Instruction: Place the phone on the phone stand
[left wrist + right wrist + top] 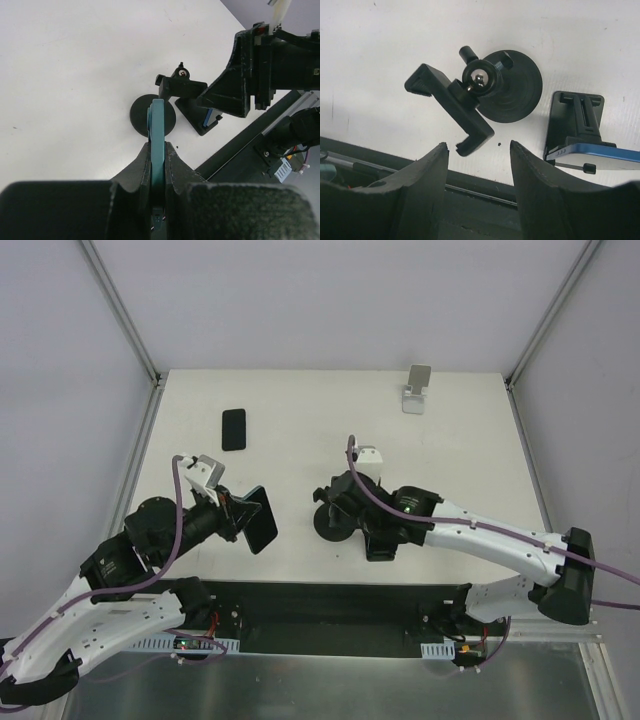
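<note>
Phone (158, 122) held on edge in the left gripper (158, 150), over the bench (300, 400).
In the overhead view it sits lower left of centre, and the gripper's jaws are closed tight on its upper left part. Just right of it stands the black phone stand (333, 522), round base down on the bench, with its clamp cradle (449, 106) tilted. The right gripper (478, 149) hovers by the cradle with its jaws partly apart, holding nothing. Farther up lie a second phone (233, 429) at left and a pale stand (417, 390) at upper right.

phone (158, 130) edge-on, lower end hidden between fingers (176, 167)
</note>
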`<control>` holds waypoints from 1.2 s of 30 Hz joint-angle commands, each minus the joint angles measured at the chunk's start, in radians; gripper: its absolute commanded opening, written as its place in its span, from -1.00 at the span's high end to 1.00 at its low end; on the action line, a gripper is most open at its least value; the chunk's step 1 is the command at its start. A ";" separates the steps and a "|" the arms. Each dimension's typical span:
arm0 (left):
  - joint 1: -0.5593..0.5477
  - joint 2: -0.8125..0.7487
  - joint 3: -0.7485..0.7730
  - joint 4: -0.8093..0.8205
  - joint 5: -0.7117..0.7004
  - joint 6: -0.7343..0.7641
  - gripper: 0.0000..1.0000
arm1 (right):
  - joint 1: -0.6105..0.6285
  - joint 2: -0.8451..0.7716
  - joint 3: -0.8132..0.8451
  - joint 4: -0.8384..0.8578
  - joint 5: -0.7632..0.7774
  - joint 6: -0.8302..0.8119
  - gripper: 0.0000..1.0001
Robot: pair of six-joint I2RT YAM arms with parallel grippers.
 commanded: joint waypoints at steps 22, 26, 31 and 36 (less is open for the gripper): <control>0.004 0.056 0.001 0.101 0.081 -0.016 1.00 | 0.036 0.131 0.146 -0.079 0.147 -0.274 0.99; 0.004 0.089 0.004 0.132 0.116 -0.022 1.00 | -0.012 0.066 0.075 0.044 -0.029 -0.503 0.99; 0.004 0.136 -0.006 0.201 0.208 -0.008 1.00 | -0.110 -0.020 -0.003 0.148 -0.285 -0.695 0.99; 0.004 0.171 -0.029 0.310 0.295 0.004 1.00 | -0.214 -0.027 -0.016 0.156 -0.542 -0.814 0.99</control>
